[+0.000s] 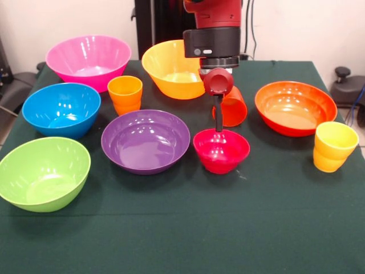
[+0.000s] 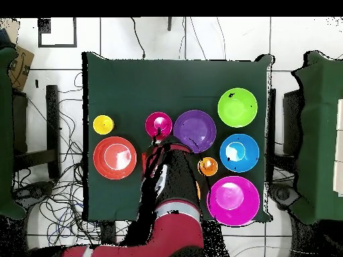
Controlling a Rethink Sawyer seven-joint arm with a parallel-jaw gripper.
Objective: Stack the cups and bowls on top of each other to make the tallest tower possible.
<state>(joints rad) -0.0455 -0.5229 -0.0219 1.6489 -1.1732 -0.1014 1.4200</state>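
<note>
Here, at the lower left of the front view, a large glossy green plastic bowl [image 1: 44, 173] is seen; a wide shallow purple bowl [image 1: 145, 140] and a small magenta-red bowl [image 1: 221, 150] sit mid-frame, a ribbed yellow cup [image 1: 334, 146] at right. The gripper [image 1: 219, 123] is lowered into the magenta-red bowl; how far it is open cannot be told. Behind it a plain red-orange cup [image 1: 234, 107] lies tilted. Farther back are found a blue bowl [image 1: 61, 109], ribbed orange cup [image 1: 125, 94], orange-red bowl [image 1: 295, 107], pink bowl [image 1: 88, 61] and yellow bowl [image 1: 171, 68]
</note>
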